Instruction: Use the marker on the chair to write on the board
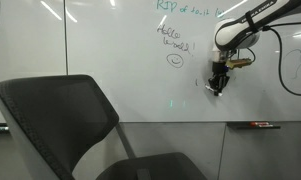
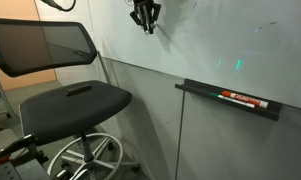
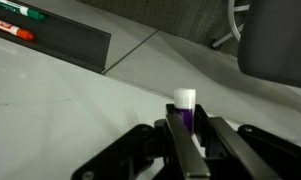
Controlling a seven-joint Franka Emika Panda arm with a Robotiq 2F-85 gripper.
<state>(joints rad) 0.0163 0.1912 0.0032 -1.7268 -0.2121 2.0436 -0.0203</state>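
My gripper (image 3: 187, 130) is shut on the marker (image 3: 185, 106), a short stick with a purple body and a white end that points down. In both exterior views the gripper (image 1: 219, 85) (image 2: 145, 22) is up against the white board (image 1: 120, 40) (image 2: 220, 40), to the right of the dark handwriting and smiley face (image 1: 175, 58). The marker tip looks close to or touching the board surface. The black chair (image 1: 70, 120) (image 2: 75, 95) stands in front of the board, below and apart from the gripper; its seat has a small black object on it.
A black rail (image 2: 230, 100) under the board holds a red-and-white marker-like item (image 2: 242, 98) (image 1: 255, 125). In the wrist view the rail (image 3: 50, 40) holds a red item and a green one (image 3: 20, 12). The chair's wheeled base (image 2: 85, 160) is on the floor.
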